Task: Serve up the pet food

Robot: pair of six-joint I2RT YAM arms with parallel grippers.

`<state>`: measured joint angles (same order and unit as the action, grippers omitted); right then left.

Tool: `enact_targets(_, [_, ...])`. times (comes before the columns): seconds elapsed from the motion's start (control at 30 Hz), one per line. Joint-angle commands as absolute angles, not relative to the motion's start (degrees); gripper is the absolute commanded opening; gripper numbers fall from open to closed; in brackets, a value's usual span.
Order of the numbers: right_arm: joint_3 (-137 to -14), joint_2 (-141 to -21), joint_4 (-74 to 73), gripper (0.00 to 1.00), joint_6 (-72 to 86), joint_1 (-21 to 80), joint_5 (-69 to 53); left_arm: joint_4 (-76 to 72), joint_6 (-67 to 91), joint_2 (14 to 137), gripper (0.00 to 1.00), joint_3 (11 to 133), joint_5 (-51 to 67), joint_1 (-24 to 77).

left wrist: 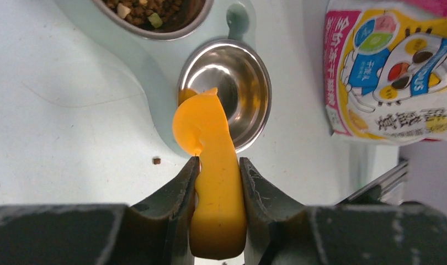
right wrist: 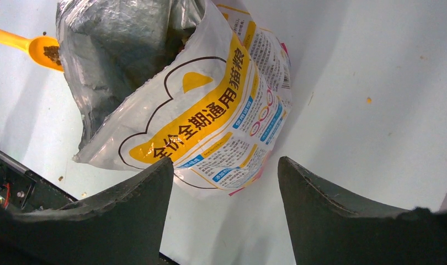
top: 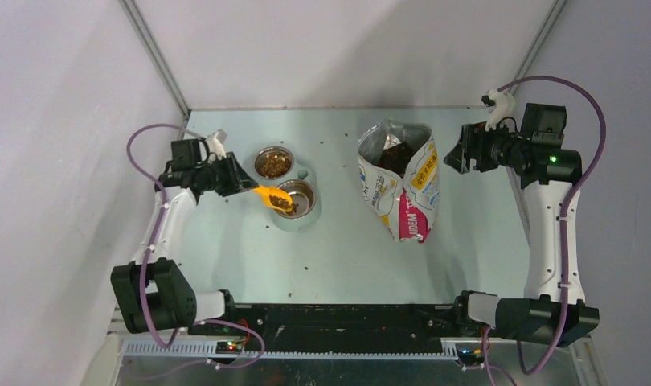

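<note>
Top external: table [top: 467, 241]; stray pet food [top: 268, 227]

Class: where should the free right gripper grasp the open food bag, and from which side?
Pinch the bag at its mouth edge nearest the right gripper, approaching from the robot's right. That thin foil wall stands free and would fit between the open fingers; the body looks too wide.
</note>
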<state>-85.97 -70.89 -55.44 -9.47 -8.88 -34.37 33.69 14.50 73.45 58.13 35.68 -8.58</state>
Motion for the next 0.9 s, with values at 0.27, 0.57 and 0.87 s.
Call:
enact_targets(0.27, [-86.85, -69.46, -53.39, 0.72, -8.82, -9.27, -35.1, 40.38, 2.73, 78.71, 0.0, 71.1, 25.26, 3.34])
enact_targets(0.57, [-87.19, -70.06, -53.34, 0.72, -8.87, -9.57, -35.07, 44.85, -6.8, 78.26, 0.0, 75.81, 18.04, 4.29])
enact_targets(0.87, [-89.35, -71.86, -53.55, 0.72, -8.66, -9.49, -35.31, 44.73, -3.74, 79.06, 0.0, 81.87, 25.62, 5.04])
